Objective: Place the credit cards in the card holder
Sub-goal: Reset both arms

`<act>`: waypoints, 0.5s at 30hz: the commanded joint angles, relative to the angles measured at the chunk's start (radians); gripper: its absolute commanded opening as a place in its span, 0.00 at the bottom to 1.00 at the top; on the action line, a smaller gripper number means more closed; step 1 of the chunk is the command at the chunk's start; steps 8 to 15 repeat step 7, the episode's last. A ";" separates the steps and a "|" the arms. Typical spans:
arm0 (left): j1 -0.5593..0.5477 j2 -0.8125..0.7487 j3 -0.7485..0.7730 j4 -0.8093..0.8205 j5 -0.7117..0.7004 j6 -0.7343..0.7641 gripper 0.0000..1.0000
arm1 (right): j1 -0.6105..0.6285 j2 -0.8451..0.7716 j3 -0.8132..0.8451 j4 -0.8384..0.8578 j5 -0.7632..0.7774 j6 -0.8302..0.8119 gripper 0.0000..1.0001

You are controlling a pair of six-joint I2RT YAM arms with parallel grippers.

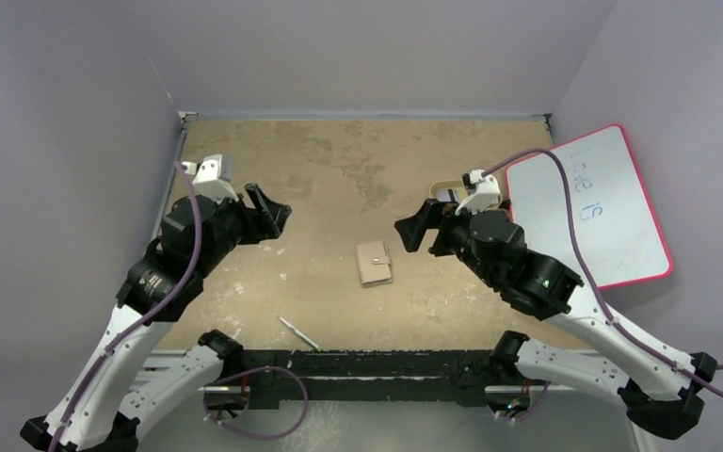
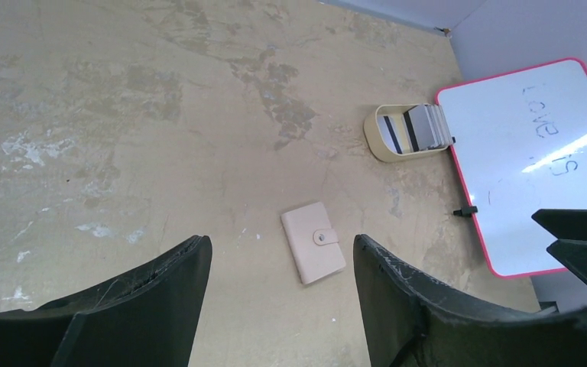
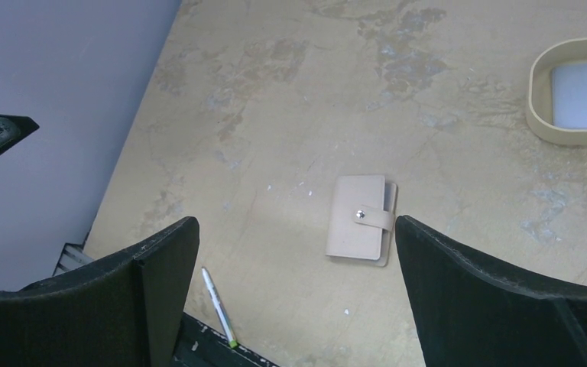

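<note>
The card holder [image 1: 375,263] is seen closed and flat at mid-counter [image 1: 339,160], nearer the near edge, its tab snapped shut. It lies between the left end effector [image 1: 281,218] and the right end effector [image 1: 409,234], apart from both. Both are held above the surface with fingers spread apart and nothing gripped. The credit cards [image 2: 416,126] are stood in a beige tray [image 2: 382,149] by the right edge, just beside a whiteboard [image 2: 527,153]. Bare counter surrounds the holder, and a pen [image 1: 298,332] is laid at the near edge.
</note>
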 commanded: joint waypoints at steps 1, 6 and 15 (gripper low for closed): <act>0.003 -0.023 0.015 0.056 -0.010 0.021 0.68 | 0.001 -0.019 0.025 0.040 0.034 0.003 0.99; 0.003 -0.032 -0.003 0.072 -0.012 0.015 0.71 | 0.002 -0.024 0.021 0.040 0.025 0.008 0.99; 0.004 -0.036 -0.002 0.074 -0.015 0.017 0.72 | 0.001 -0.027 0.020 0.042 0.026 0.008 0.99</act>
